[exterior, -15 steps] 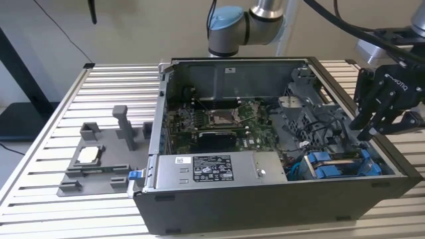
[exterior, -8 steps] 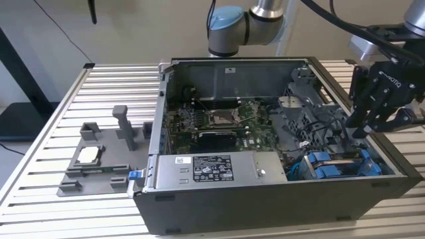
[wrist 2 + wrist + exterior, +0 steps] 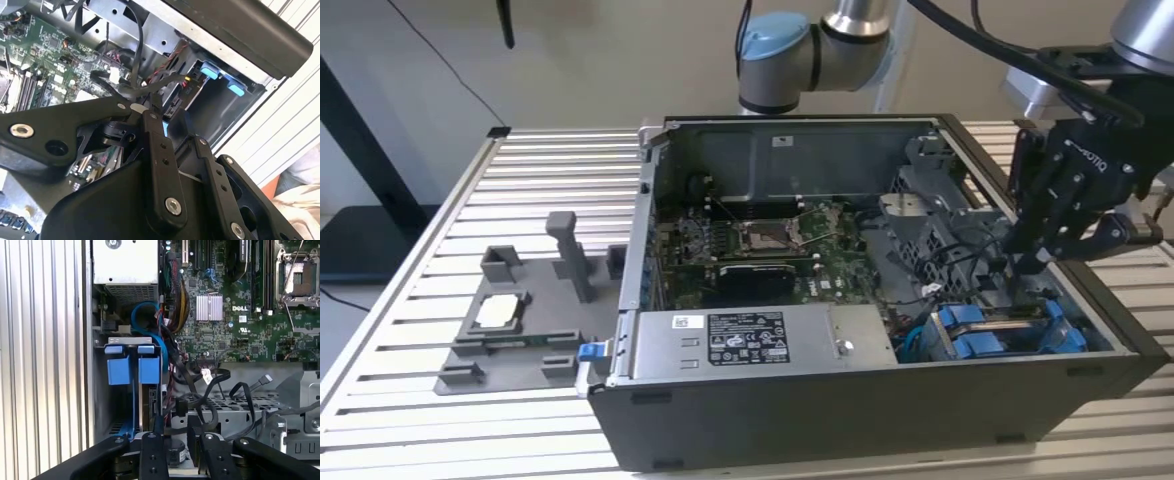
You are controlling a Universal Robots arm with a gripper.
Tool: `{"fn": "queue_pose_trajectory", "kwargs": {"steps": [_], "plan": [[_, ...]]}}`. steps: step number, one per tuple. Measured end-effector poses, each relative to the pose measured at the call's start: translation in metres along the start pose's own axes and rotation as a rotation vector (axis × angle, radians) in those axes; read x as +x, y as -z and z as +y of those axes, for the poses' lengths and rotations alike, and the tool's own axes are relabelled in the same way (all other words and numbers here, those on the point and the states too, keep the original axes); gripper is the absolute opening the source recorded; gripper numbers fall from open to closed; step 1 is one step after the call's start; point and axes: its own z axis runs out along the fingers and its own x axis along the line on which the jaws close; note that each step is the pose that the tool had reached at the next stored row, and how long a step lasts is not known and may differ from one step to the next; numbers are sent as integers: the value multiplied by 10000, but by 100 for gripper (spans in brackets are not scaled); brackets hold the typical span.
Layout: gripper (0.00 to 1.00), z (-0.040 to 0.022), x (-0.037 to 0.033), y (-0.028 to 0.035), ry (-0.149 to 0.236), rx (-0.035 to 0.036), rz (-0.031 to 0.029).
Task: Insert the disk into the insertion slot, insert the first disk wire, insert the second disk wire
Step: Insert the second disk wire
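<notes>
The disk (image 3: 987, 330) sits in the insertion slot (image 3: 1083, 330) at the case's front corner on the exterior view's right, and its blue carrier tabs (image 3: 125, 369) stick out. The tabs also show in the second wrist view as blue carrier tabs (image 3: 220, 76). My gripper (image 3: 1025, 262) hangs just above and behind the disk, inside the case. Its fingertips (image 3: 146, 114) hang apart near a flat black disk wire (image 3: 134, 75). More black wires (image 3: 202, 390) loop beside the slot, ahead of my gripper (image 3: 175, 432).
A silver power-supply box (image 3: 747, 335) lies along the case's front wall. The green motherboard (image 3: 761, 240) covers the case floor. Outside, on the slatted table (image 3: 400, 330), a grey fixture (image 3: 520, 330) holds a small square chip (image 3: 500, 312).
</notes>
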Motion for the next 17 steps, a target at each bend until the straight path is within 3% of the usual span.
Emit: {"fn": "queue_pose_trajectory", "kwargs": {"steps": [8,14,17], "plan": [[33,170,-17,-6,0,16,1],[33,218,-59,-29,1,36,0],[33,222,-59,-51,8,115,-1]]}}
